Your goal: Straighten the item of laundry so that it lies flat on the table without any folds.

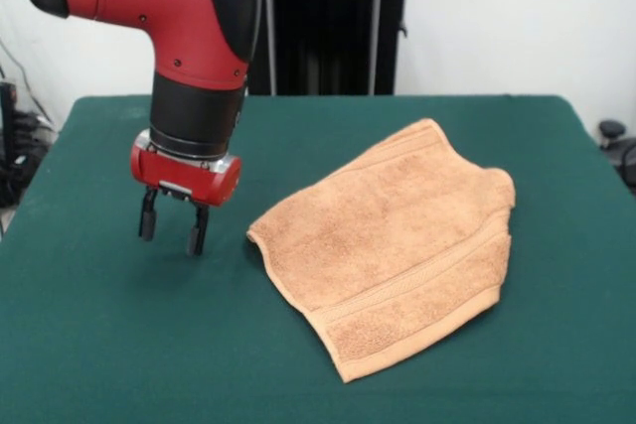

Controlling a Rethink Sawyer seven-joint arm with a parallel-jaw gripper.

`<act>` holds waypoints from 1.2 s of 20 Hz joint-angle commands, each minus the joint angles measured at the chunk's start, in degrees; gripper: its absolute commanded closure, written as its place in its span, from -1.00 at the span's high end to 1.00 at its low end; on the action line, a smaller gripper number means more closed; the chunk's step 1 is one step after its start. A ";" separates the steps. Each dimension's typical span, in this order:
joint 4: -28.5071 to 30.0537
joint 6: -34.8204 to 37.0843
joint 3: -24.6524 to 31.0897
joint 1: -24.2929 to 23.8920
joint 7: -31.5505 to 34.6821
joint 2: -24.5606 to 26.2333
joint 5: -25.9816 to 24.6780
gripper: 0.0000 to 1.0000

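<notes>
The tan terry-cloth towel (393, 245) lies on the dark green table (99, 345), right of centre. A woven band stripe runs near its front hemmed edge. Its right side is folded over, so a rounded fold sits at the far right corner, and the left corner is slightly curled. My gripper (172, 230) hangs from the red and black arm to the left of the towel, a short way from its left corner. Its two black fingers are apart and hold nothing. The fingertips are close above the table.
The robot's black pedestal (328, 27) stands at the table's far edge. Some dark equipment shows past the table's left edge (15, 146) and right edge (616, 141).
</notes>
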 commanded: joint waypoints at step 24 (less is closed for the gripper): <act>12.32 5.60 5.69 5.58 -2.17 -2.16 7.02 1.00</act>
